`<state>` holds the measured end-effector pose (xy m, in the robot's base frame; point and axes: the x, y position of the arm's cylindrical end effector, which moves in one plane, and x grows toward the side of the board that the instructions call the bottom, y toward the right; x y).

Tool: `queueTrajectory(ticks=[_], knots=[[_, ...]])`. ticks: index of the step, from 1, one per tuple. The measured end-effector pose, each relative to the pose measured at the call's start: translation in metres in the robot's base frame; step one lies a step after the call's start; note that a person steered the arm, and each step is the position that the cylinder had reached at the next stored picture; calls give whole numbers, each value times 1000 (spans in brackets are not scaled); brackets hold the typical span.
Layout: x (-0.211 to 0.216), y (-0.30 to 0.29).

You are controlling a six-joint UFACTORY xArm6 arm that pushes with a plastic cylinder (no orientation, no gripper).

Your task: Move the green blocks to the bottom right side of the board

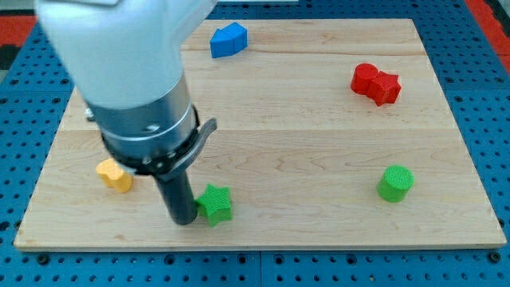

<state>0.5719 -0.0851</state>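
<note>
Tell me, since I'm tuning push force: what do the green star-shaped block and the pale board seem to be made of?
The green star-shaped block looks like matte moulded plastic or painted wood: uniform colour, no glare; I cannot tell which. The pale board looks like smooth light wood, with faint grain and plank seams. My tip sits against the star's left side.

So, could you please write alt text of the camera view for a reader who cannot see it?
My tip touches the left side of the green star block near the bottom edge of the wooden board. A green cylinder stands toward the view's bottom right. A yellow block lies left, a blue block at the top, a red block upper right.
</note>
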Motion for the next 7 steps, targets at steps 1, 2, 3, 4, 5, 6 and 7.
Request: queueTrajectory(ticks=[1,2,3,4,5,6,7], knots=[[-10,38],[-10,84],[-13,128],[-20,166],[-25,196],[-22,197],[-5,152]])
